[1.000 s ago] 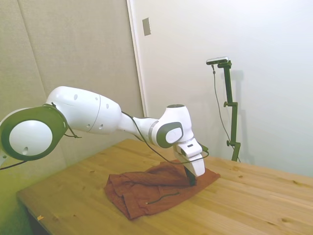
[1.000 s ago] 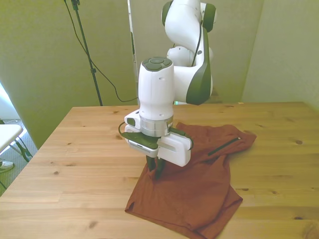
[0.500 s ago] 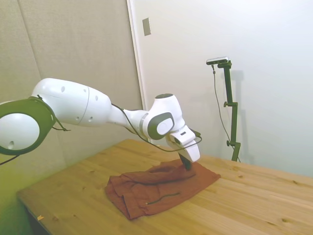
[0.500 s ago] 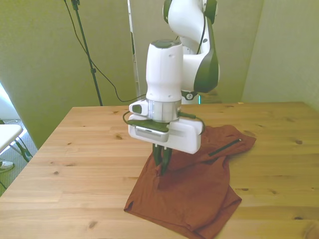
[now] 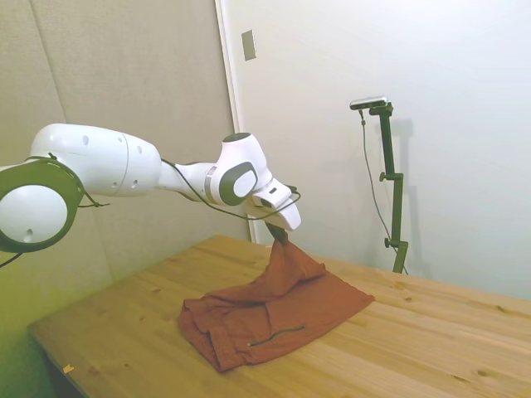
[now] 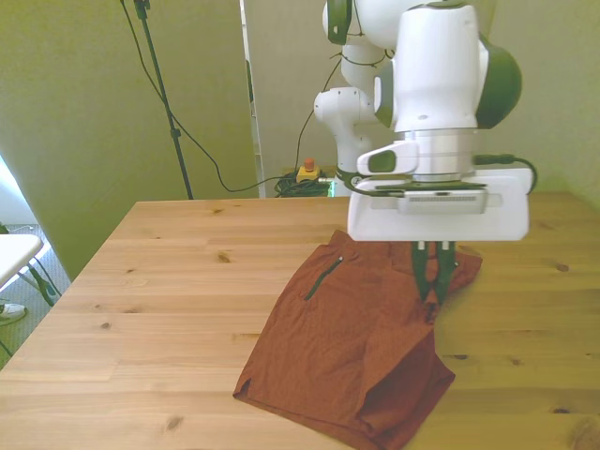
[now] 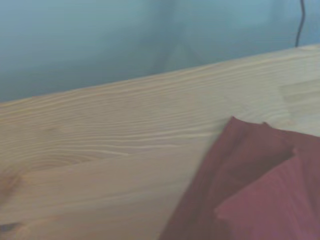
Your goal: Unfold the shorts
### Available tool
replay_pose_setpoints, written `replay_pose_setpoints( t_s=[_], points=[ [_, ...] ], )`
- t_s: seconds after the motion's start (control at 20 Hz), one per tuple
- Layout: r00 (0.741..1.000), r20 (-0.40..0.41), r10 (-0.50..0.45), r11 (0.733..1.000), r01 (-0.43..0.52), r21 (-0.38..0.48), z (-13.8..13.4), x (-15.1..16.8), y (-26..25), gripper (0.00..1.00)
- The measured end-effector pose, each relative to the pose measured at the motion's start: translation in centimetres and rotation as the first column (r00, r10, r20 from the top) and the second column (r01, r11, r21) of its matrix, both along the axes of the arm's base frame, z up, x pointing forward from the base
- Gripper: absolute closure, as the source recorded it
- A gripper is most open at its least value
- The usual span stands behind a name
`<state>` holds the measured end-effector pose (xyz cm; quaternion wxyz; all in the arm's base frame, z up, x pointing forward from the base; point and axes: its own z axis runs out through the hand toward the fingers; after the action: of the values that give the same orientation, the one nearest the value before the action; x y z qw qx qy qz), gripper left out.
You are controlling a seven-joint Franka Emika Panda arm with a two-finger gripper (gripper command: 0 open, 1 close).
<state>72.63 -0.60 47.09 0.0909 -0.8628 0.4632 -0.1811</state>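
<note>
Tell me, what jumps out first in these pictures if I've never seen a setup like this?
Most striking is the big white arm reaching in from the side view's left, its claw shut on a pinch of rust-brown shorts and holding it up into a peak. The rest of the shorts lies rumpled on the wooden table. In the front view, the claw grips the cloth at its right side.

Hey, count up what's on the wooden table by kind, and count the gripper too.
Shorts: 1, rust-brown, one part lifted
Gripper: 1, shut on the shorts
Total: 2
</note>
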Motion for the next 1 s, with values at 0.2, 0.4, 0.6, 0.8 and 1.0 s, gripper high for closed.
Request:
replay_pose_setpoints(
  t_s=[0.2,0.4,0.6,0.8,1.0],
  points=[
    [0.999,0.01,0.053,0.998,-0.053,-0.019,-0.1,2.0,4.2,1.0],
    [0.997,0.003,0.072,0.997,-0.072,-0.036,0.7,3.3,7.6,1.0],
    [0.998,-0.004,0.062,0.996,-0.062,-0.063,0.1,5.0,9.8,1.0],
    [0.999,-0.004,0.05,0.996,-0.05,-0.074,-0.8,6.8,11.0,1.0],
    [0.999,-0.014,0.05,0.996,-0.051,-0.077,-1.6,7.6,12.4,0.0]
  ],
)
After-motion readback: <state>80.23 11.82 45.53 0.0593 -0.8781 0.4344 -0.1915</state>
